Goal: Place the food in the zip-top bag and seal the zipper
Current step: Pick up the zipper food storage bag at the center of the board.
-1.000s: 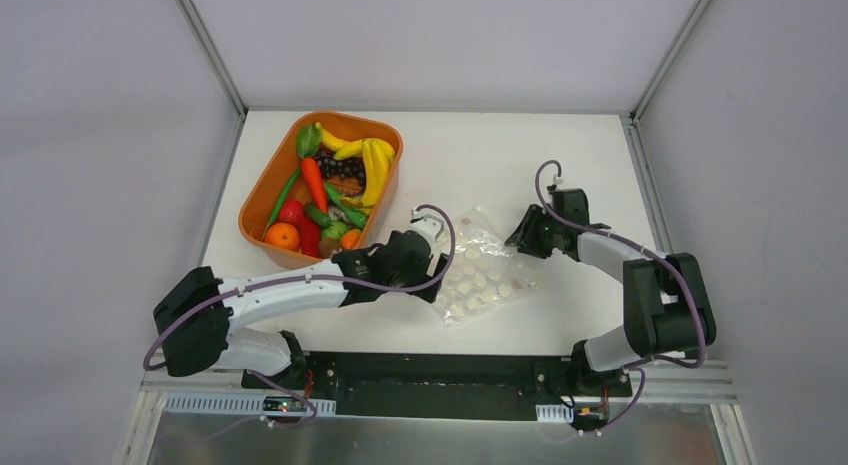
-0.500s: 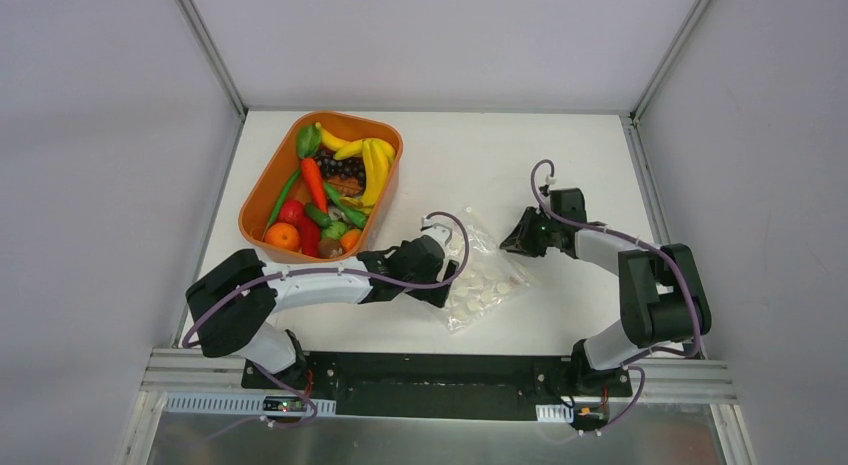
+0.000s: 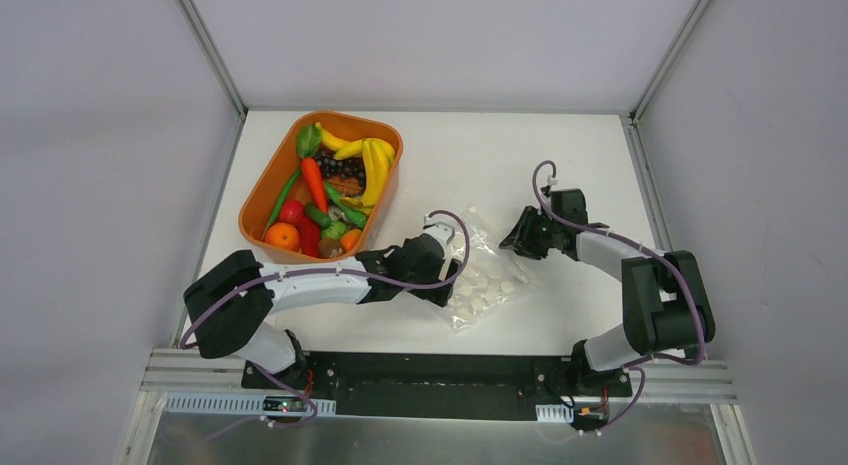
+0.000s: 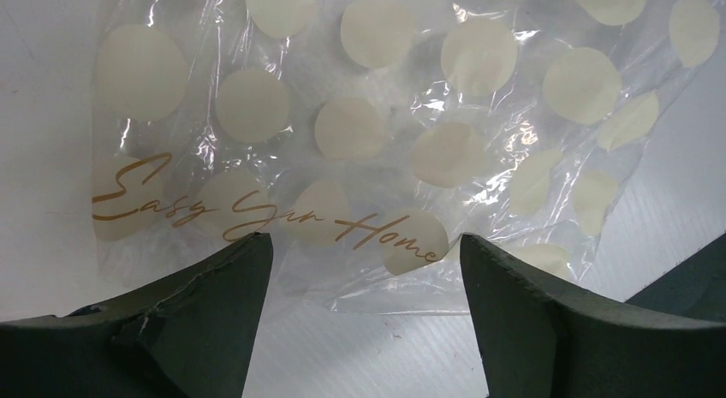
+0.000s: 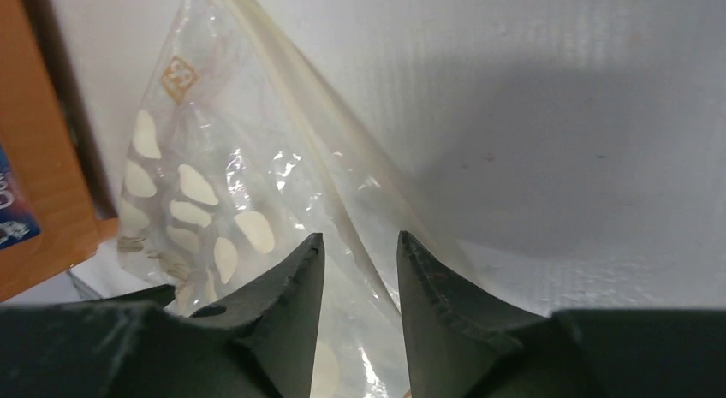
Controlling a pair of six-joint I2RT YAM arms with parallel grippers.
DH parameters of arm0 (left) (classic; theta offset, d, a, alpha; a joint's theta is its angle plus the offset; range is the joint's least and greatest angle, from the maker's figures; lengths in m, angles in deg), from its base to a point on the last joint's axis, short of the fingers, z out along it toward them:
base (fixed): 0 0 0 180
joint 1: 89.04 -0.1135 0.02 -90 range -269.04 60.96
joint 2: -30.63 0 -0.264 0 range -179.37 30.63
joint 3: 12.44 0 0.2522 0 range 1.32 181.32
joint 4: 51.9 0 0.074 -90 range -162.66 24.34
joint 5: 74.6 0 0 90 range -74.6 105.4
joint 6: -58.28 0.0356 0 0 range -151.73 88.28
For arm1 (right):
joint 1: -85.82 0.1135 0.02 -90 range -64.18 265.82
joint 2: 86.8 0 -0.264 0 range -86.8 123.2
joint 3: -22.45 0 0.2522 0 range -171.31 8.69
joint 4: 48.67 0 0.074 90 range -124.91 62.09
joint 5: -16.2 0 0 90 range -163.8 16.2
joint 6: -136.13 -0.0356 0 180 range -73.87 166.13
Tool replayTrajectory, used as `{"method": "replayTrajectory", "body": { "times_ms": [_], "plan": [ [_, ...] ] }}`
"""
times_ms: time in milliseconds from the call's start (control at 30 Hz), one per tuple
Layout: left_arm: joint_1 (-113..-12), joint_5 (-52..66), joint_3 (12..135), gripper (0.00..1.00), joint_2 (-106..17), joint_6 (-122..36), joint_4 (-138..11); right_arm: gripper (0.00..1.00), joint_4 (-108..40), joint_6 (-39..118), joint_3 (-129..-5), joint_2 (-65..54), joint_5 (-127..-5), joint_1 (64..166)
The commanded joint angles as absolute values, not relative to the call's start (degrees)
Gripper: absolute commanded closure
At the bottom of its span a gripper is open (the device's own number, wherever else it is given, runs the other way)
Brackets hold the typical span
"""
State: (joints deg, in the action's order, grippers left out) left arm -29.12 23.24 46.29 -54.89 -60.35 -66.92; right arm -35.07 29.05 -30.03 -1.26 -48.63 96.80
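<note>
The food (image 3: 330, 185) (yellow bananas, an orange carrot, red and green pieces) lies in the orange tub (image 3: 262, 197) at the back left. Between the arms the clear zip-top bag (image 3: 487, 277) with white dots lies flat and crinkled on the table. My left gripper (image 3: 450, 280) is at the bag's left edge. In the left wrist view it (image 4: 366, 252) is wide open, with the bag's (image 4: 360, 133) near edge between the fingers. My right gripper (image 3: 508, 242) is at the bag's right corner. There its jaws (image 5: 360, 237) stand apart, straddling the pale zipper (image 5: 291, 98) strip.
The orange tub's wall (image 5: 43, 158) shows at the left of the right wrist view. White table (image 3: 520, 155) extends behind and right of the bag. Grey walls and metal rails enclose the table on three sides.
My left gripper has slid right onto the bag's left edge, and the bag has bunched slightly. The right gripper has shifted a little toward the bag's corner.
</note>
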Motion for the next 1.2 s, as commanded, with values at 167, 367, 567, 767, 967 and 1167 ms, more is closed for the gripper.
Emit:
{"method": "replayTrajectory", "body": {
  "times_ms": [167,367,567,767,967,1167],
  "plan": [
    [-29.35,22.9,45.99,0.18,-51.64,-56.71,-67.8,0.84,-37.15,28.47,-29.97,-2.98,-49.51,96.98],
    [-29.36,22.67,46.43,0.18,-51.04,-55.8,-68.42,1.0,-37.11,29.02,-29.08,-6.22,-47.69,96.98],
    [-29.36,21.8,48.47,0.16,-46.28,-53.89,-71.53,1.0,-37.1,26.03,-27.26,-17.46,-53.96,97.02],
    [-29.36,20.17,51.95,0.13,-37.09,-51.93,-75.05,1.0,-38.49,25.33,-23.43,-35.37,-57.59,96.98],
    [-29.32,20.45,54.44,0.09,-32.41,-51.03,-75.81,1.0,-39.37,25.52,-21.08,-51.21,-54.66,97.1],
    [-29.32,22.72,57.89,0.07,-35.11,-53.61,-73.88,1.0,-36.14,28.29,-23.91,-50.41,-44.71,98.14]
  ]
}}
